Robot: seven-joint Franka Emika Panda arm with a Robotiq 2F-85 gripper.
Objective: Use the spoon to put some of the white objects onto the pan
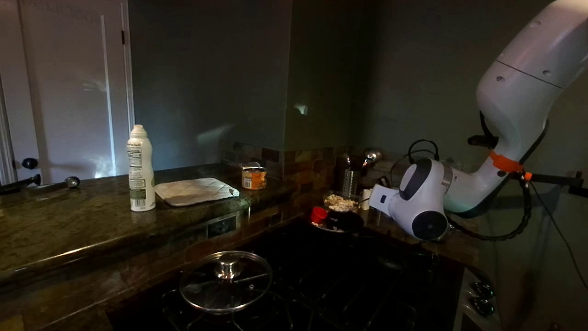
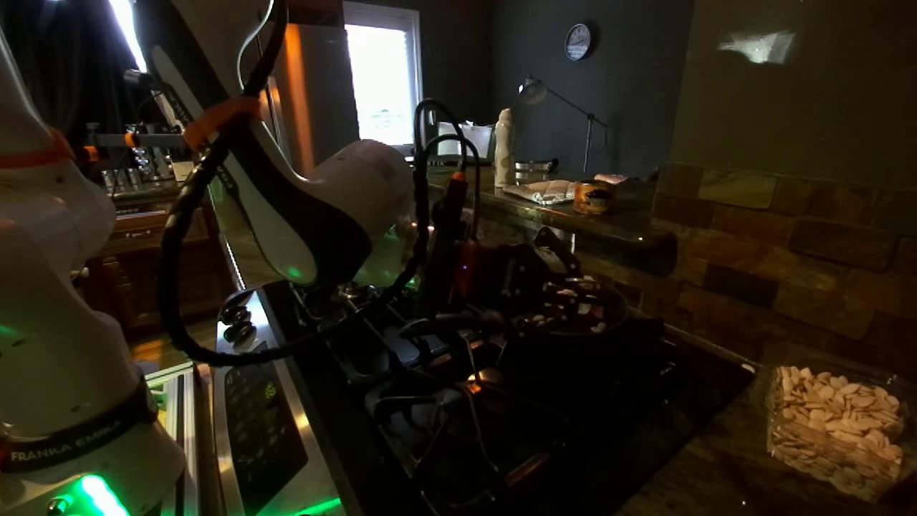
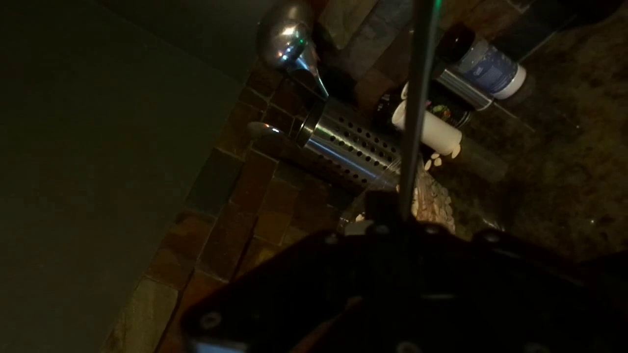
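In the wrist view my gripper (image 3: 398,211) is shut on a thin metal shaft, which I take for the handle of the spoon (image 3: 415,108). The handle sticks up out of the jaws; its lower end is hidden. The jaws hover over or beside the dark round pan (image 2: 609,328), which has several white objects (image 2: 594,299) scattered in it. A small red cup-shaped thing (image 1: 318,214) shows at the pan; whether it belongs to the spoon I cannot tell. More white objects (image 2: 834,423) fill a clear container at the counter corner, and a few lie loose beside it.
Behind the container stands a perforated steel utensil holder (image 3: 358,142) with a ladle (image 3: 287,37). A glass lid (image 1: 226,285) covers another burner. The raised ledge carries a white bottle (image 1: 142,174), a pale quilted pad (image 1: 197,191) and an orange can (image 1: 253,178). Tiled wall borders the stove.
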